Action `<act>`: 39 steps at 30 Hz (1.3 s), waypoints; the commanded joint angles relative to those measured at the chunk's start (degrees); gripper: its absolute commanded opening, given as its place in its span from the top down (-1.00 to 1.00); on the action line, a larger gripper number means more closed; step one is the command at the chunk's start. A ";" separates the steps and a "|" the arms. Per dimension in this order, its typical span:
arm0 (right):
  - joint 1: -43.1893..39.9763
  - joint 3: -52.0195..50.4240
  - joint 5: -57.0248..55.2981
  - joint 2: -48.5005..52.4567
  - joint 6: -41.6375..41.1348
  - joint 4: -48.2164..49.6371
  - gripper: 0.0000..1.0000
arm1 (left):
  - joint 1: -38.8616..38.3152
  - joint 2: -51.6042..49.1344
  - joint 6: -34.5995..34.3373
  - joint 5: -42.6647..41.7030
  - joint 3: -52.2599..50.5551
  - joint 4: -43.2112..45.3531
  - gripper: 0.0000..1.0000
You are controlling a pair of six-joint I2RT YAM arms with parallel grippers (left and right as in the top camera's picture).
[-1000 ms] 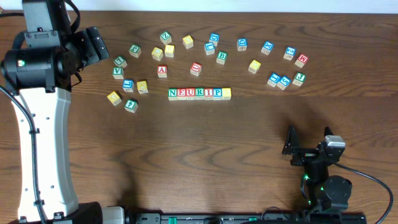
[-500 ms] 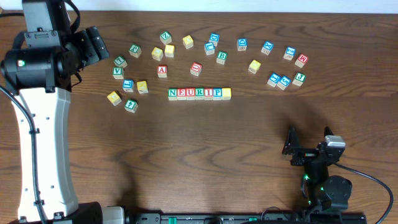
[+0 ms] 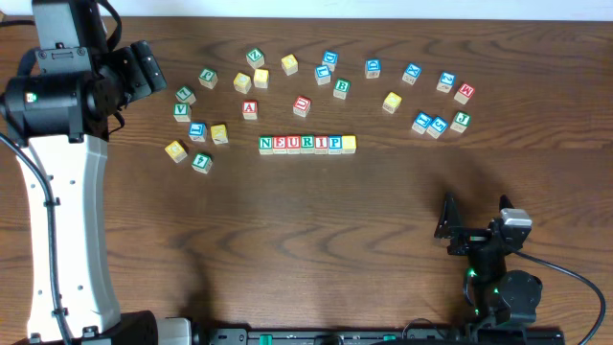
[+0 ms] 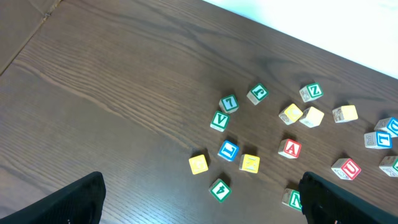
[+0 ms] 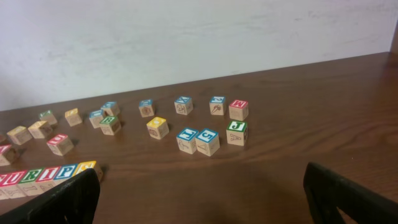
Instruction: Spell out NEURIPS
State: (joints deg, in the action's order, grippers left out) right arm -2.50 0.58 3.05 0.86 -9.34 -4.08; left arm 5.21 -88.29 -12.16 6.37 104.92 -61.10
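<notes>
NEURIPS point(image 3: 306, 144) lies as a tight row of seven cubes at mid-desk point(image 3: 287, 249), its long axis running side to side in the overhead view. N, E, U, R, I and P read clearly. The seventh, the yellow cube point(image 3: 349, 144), touches the P, but no letter can be made out on its top. The N end points toward the left gripper point(image 4: 199, 202), which hangs above the far left of the desk, fingers spread wide with nothing between them. The yellow end points toward the right gripper point(image 5: 199, 196), low at the near right, equally wide open and empty. Neither arm is plainly the nearer, and both are well apart from the row. Loose cubes point(image 3: 391, 102) lie scattered in an arc beyond it. No container is in view. The word looks essentially laid out; if the last cube needs turning, the right arm seems better placed.
</notes>
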 commanded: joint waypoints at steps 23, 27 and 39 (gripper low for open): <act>-0.46 -0.24 0.37 -0.48 0.85 0.02 -0.98 | -5.97 14.23 0.11 0.33 -12.83 0.07 -0.96; -0.46 -0.26 0.37 -0.48 0.85 0.02 -0.99 | -4.46 22.27 0.11 0.33 -21.49 0.04 -0.95; -0.46 -0.24 0.35 -0.48 0.85 0.02 -0.98 | 3.39 50.27 0.15 0.37 -50.01 10.23 -0.96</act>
State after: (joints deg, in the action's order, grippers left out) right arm -2.50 0.56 3.07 0.82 -9.34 -4.05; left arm 7.01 -44.47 -12.16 6.35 64.23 -56.51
